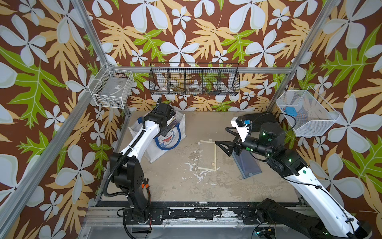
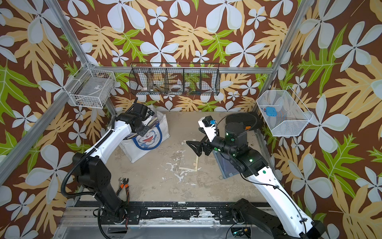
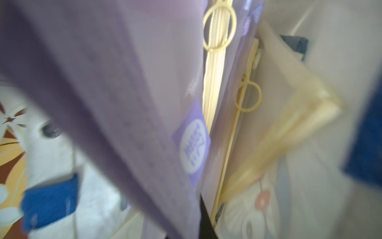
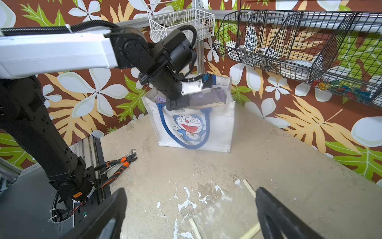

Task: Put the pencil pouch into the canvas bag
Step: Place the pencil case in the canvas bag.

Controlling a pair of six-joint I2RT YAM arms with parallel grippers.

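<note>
Reaching down into the mouth of the canvas bag [image 4: 219, 128], the left gripper [image 4: 178, 104] has its jaws pinched tight on the edge of the pencil pouch [image 4: 199, 96], a purple mesh one. The bag stands upright at the rear left of the table [image 1: 177, 186]. Its cat face is turned toward the table's middle, and a blue handle hangs down around the print.

The pouch sits at the bag's opening, partly sunk inside. In the right wrist view its showing part runs lengthwise along the opening, from the gripper toward the bag's far side wall, roughly level. The lower part is hidden behind the bag's front wall. In the left wrist view the pouch [image 3: 107, 87] shows as a long purple band slanting away from a black fingertip [image 3: 205, 219], with a purple label with a white round print near its edge. The view is blurred, so which end carries the zipper pull cannot be told. A yellow-trimmed pouch [image 3: 289, 124] lies beside it inside the bag.

The right gripper [image 4: 191, 192] hangs above the table's middle, jaws spread wide, nothing between them. A clear sleeve with yellowish edging [image 1: 207, 155] lies flat beneath it. A blue-grey pouch [image 1: 248, 166] lies under the right arm. Orange-handled pliers [image 4: 115, 165] lie near the left arm's base. A black hard case [image 2: 241, 121] sits at the rear right.
</note>
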